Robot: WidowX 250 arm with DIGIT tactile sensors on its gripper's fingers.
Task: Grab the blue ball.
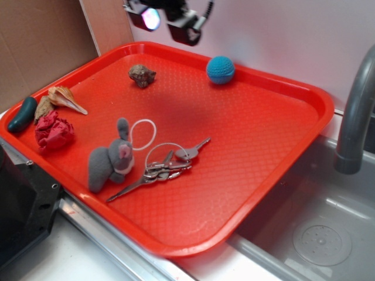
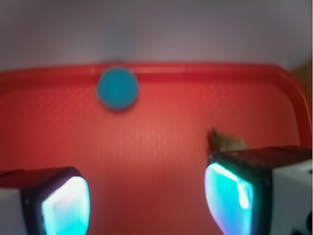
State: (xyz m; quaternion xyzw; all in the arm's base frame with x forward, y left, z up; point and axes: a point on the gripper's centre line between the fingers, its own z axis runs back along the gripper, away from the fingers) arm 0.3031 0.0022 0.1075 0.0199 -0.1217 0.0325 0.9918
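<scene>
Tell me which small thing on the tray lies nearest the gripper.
The brown shell at the tray's back edge, almost under the open gripper. The blue ball lies further right; the rest sit nearer the front.

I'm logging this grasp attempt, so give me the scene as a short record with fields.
target: blue ball, at the far rim of the red tray
gripper: gripper open, raised above the tray's far edge, apart from the ball
held: nothing
near gripper: brown shell
other items: toy rabbit, keys, red paper wad, dark green pepper
wrist view: blurred; ball ahead, left of centre
</scene>
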